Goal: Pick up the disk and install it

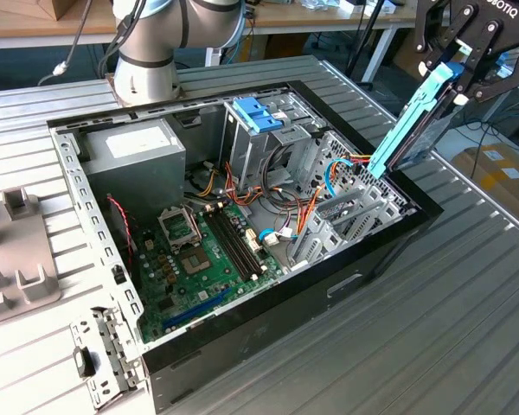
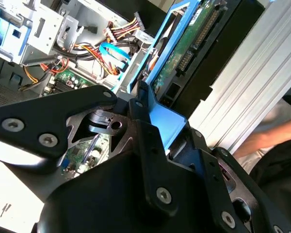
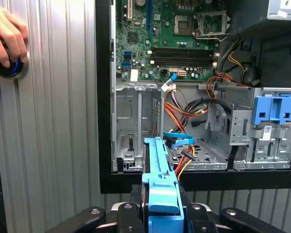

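within the end effector (image 1: 451,80), the disk (image 1: 406,130)

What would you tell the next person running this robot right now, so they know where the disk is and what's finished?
End effector: shut on the disk, gripping its blue tab end.
Disk: in the air, tilted, with its lower end at the rim of the open computer case, on the exterior view's right.
Done: the pick-up.
Left: the disk is not yet seated inside the case.
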Robot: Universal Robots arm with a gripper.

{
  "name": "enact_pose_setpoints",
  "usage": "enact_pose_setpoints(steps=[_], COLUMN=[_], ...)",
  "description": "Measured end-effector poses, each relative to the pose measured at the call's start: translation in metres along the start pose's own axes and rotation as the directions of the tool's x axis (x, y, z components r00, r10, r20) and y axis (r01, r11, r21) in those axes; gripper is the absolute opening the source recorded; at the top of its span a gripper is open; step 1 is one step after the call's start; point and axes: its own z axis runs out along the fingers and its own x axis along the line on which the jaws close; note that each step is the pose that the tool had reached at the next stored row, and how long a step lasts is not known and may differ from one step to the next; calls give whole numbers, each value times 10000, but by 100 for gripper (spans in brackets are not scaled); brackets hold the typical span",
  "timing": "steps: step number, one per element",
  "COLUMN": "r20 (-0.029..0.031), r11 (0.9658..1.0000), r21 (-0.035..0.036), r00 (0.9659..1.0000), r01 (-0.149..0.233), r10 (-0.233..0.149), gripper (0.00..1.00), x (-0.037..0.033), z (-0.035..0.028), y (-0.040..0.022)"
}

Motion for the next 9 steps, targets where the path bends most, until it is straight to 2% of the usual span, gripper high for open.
enact_pose_setpoints(steps=[2, 6, 9], r20=[-6, -98, -104], r11=[10000, 9985, 9983], r21=[4, 40, 43], r00=[10000, 9984, 9982], r01=[-47, -552, -587], r10=[47, 553, 588], gripper=[37, 37, 37], x=[0, 1, 1], z=[2, 5, 5], y=[0, 1, 1])
